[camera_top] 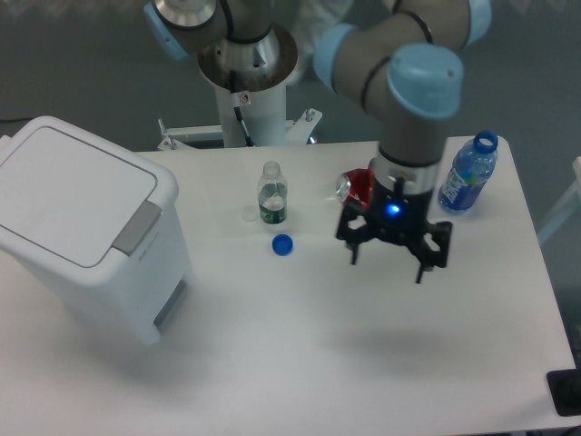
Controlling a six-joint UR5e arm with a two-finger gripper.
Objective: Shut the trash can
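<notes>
The trash can (pixel 86 227) is a large white boxy bin at the left of the table. Its flat white lid (pixel 73 191) lies down on the body, with the grey front latch (pixel 138 227) and a grey pedal (pixel 170 304) facing right. My gripper (pixel 388 263) hangs over the table's right half, well to the right of the bin and apart from it. Its two black fingers (pixel 356 247) are spread wide and hold nothing.
A small clear bottle without cap (pixel 271 193) stands mid-table, with a blue cap (pixel 282 244) lying in front of it. A red can (pixel 357 186) lies behind the gripper. A blue-labelled water bottle (pixel 468 174) stands at the right back. The arm's base (pixel 245 73) is behind the table.
</notes>
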